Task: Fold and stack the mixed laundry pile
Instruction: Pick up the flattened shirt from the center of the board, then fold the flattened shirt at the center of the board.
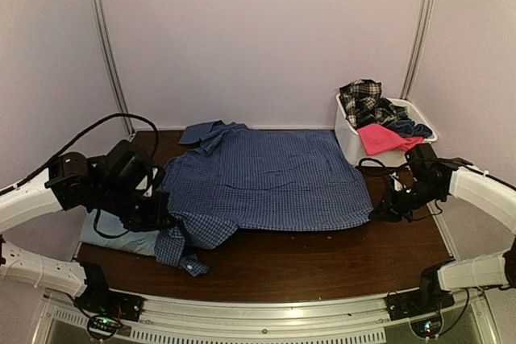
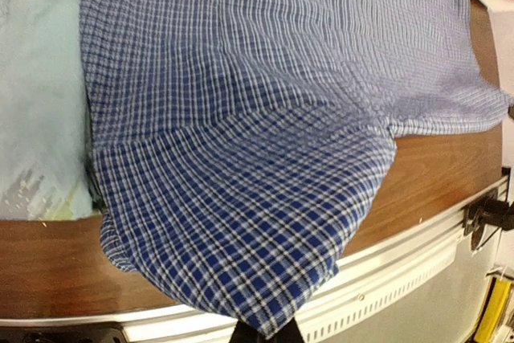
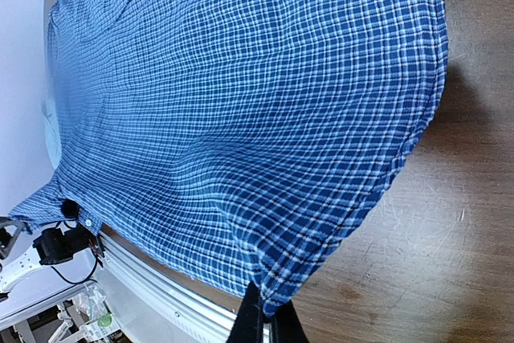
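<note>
The blue small-check button shirt lies spread across the brown table, collar at the left. My left gripper is shut on its near-left part by the sleeve; in the left wrist view the cloth rises to the gripper. My right gripper is shut on the shirt's near-right hem corner; the right wrist view shows the fabric pinched in the gripper. A light blue T-shirt lies folded under the shirt's left side and shows in the left wrist view.
A white plastic basket stands at the back right, holding a black-white plaid piece, a hot pink piece and a dark navy piece. A metal rail runs along the table's near edge.
</note>
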